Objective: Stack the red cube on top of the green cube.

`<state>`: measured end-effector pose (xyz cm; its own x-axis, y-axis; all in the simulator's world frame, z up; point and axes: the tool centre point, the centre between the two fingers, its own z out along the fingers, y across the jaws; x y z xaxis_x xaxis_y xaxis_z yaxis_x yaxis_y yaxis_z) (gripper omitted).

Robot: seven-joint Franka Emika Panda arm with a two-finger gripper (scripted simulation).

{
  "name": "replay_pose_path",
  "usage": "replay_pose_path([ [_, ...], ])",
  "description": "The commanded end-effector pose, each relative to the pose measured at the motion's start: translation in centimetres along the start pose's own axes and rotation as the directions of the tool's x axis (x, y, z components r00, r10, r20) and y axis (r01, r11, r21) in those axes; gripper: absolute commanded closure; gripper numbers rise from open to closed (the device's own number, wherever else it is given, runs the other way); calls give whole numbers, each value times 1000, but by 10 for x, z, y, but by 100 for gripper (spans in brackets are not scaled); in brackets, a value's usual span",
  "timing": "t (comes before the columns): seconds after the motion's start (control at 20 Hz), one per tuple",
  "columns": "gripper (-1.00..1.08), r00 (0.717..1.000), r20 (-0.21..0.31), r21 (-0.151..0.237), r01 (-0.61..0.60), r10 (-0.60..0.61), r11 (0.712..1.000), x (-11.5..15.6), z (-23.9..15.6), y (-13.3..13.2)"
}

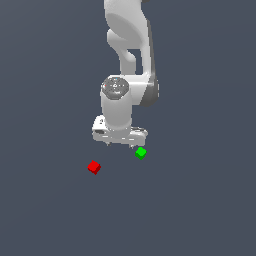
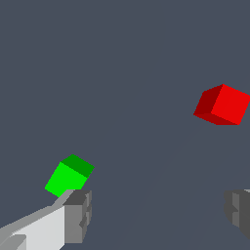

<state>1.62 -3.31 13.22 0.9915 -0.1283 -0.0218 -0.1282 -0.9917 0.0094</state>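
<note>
The red cube [image 1: 94, 167] lies on the dark floor, toward the exterior view's left of the arm; it also shows in the wrist view [image 2: 222, 105]. The green cube [image 1: 141, 153] lies toward the exterior view's right, just below the hand; it also shows in the wrist view [image 2: 70, 175]. My gripper [image 1: 119, 145] hangs above the floor between the two cubes, nearer the green one. It is open and empty, its two fingertips [image 2: 78, 215] set wide apart in the wrist view. Neither cube sits between the fingers.
The white arm [image 1: 127, 60] rises behind the hand. The floor [image 1: 200, 210] is a flat dark grey plane with no other objects in view.
</note>
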Motion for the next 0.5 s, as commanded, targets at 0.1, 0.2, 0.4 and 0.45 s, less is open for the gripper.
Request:
replay_pose_path([
  [0.1,-92,995,-5,2,-96,96,995,21,16,25],
  [0.2,-92,989,-7,4,-149,149,989,32,24,40],
  [0.4,-92,970,-12,8,-244,244,970,50,39,69],
  [0.45,-92,964,-13,9,-264,264,964,54,42,75],
])
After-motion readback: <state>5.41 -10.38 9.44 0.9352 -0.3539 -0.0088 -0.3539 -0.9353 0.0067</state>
